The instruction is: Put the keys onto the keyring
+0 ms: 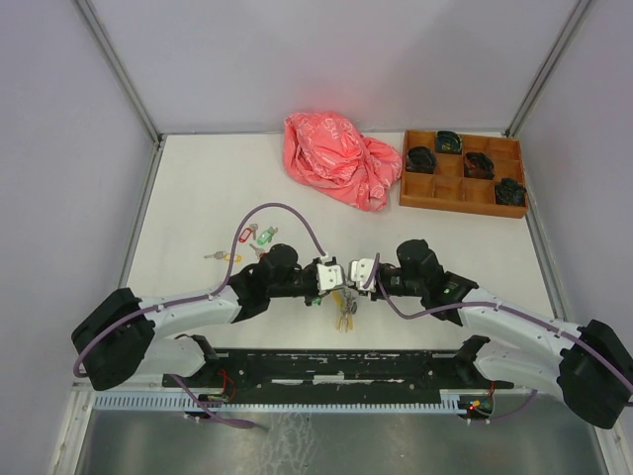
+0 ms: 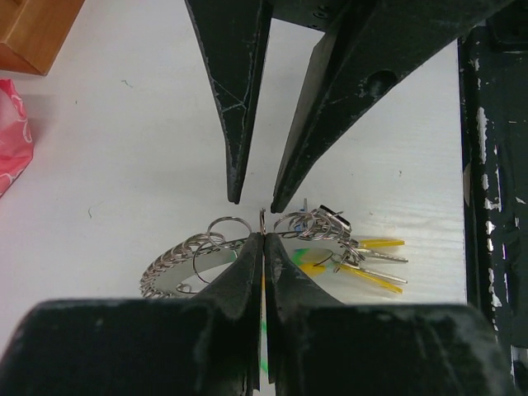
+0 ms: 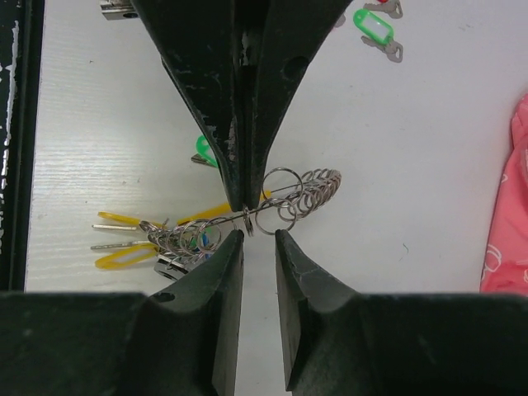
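The keyring (image 2: 177, 266), a loop strung with many small silver rings, hangs between the two grippers above the table (image 1: 198, 198). My left gripper (image 2: 262, 237) is shut on the keyring at its top, and a small ring stands just above its tips. My right gripper (image 3: 259, 235) faces it tip to tip, open, with its jaws either side of that small ring. Keys with yellow tags (image 3: 124, 257) dangle from the keyring (image 3: 318, 188). A loose green-tagged key (image 1: 265, 236) and a yellow-tagged key (image 1: 224, 257) lie to the left.
A crumpled pink bag (image 1: 341, 158) lies at the back. Beside it a wooden divided tray (image 1: 460, 205) holds small black bundles. A black rail (image 1: 336, 366) runs along the near edge between the arm bases.
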`<action>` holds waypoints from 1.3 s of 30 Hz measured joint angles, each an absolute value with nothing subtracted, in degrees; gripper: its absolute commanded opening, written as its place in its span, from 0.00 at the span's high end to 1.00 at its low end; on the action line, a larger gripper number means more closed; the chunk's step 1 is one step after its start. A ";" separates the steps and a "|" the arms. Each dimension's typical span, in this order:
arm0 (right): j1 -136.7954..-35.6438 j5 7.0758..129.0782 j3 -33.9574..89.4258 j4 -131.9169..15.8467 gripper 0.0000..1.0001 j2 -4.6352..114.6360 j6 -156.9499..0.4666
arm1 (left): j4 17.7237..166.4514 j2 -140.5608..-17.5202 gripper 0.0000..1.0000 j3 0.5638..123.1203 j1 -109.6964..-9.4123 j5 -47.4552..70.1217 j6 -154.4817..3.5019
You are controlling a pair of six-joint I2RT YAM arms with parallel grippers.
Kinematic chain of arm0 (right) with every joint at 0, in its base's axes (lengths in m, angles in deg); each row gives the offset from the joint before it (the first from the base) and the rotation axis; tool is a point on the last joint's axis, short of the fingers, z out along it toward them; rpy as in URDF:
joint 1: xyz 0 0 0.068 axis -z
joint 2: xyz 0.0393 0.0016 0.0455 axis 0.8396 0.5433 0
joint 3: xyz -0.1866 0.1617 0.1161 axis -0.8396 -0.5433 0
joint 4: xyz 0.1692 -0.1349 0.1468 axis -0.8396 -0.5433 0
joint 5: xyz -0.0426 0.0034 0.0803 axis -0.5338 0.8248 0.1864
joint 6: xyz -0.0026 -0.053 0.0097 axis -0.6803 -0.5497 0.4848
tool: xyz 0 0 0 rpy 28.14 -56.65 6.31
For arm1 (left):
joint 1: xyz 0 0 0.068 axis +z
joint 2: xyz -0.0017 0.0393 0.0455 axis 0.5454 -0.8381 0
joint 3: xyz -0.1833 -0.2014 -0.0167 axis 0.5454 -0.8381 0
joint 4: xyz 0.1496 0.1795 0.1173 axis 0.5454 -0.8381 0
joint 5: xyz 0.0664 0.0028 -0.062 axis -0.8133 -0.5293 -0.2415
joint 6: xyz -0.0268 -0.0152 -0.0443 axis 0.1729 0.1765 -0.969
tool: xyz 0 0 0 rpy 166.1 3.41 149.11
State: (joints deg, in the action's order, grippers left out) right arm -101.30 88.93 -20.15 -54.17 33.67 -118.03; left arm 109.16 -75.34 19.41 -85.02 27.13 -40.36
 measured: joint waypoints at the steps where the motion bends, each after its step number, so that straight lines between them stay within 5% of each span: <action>1: -101.30 88.93 -20.15 -53.91 0.72 33.67 -118.03 | 109.05 -75.34 0.97 19.41 -85.06 27.13 -40.32; 30: -101.06 92.14 -18.97 -53.63 0.99 37.03 -119.62 | 107.66 -75.07 0.97 20.61 -85.33 27.72 -40.25; 39: -101.23 91.44 -18.51 -55.11 0.99 37.36 -120.26 | 106.82 -72.36 0.69 20.70 -85.65 25.36 -42.44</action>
State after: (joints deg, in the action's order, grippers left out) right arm -101.23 91.44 -18.51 -55.11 37.36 -120.26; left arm 106.82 -72.36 20.70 -85.65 25.36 -42.44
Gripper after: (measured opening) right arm 0.015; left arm 0.248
